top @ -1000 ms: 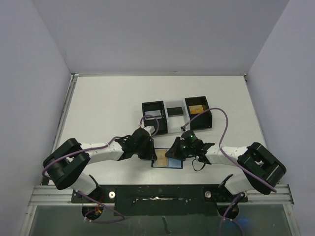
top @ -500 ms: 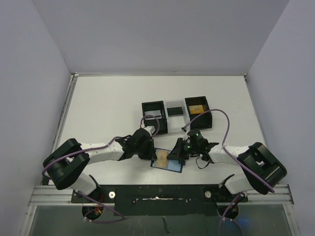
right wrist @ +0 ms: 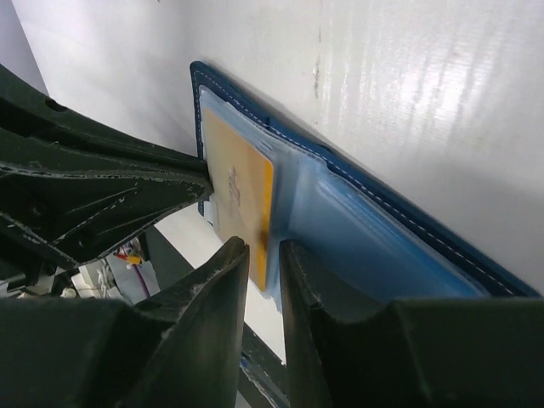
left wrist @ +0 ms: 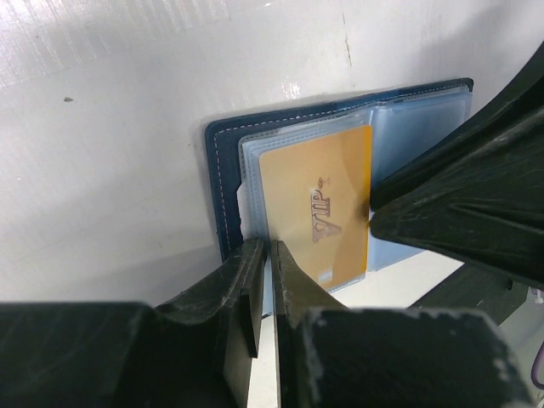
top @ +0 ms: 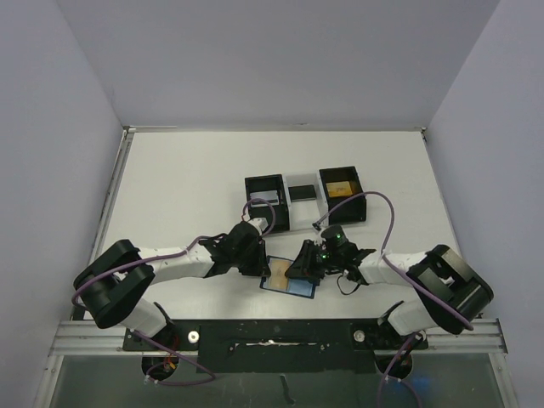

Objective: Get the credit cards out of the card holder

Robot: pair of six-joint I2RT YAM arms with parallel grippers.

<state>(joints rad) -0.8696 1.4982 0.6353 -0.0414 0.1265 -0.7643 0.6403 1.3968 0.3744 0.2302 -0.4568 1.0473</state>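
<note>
Overhead, note the white tabletop point(top: 187, 187) carrying the card holder point(top: 291, 285), spread open and flat. On either side of the card holder, see the left arm point(top: 170, 259) and right arm point(top: 399, 263), both bent inward and meeting over it. Beyond the card holder and well apart from it, find two black boxes point(top: 266, 202) joined by a white tray point(top: 301, 189). Inside them, make out a tan card point(top: 338, 187) on the right side and a grey card point(top: 264, 197) on the left.

At the card holder's point(left wrist: 217, 170) left edge, find the left claw point(left wrist: 265, 255), fingers pressed almost together and seemingly pinching the rim of the clear inner sleeve. Across the card holder point(right wrist: 357, 229), find the right claw point(right wrist: 263, 251), fingers slightly spread and straddling an edge of the gold card point(right wrist: 242, 187) without clamping it. Lastly, see that gold card point(left wrist: 319, 212), lettered VIP, lying face up against the clear pockets on the card holder's left half.
</note>
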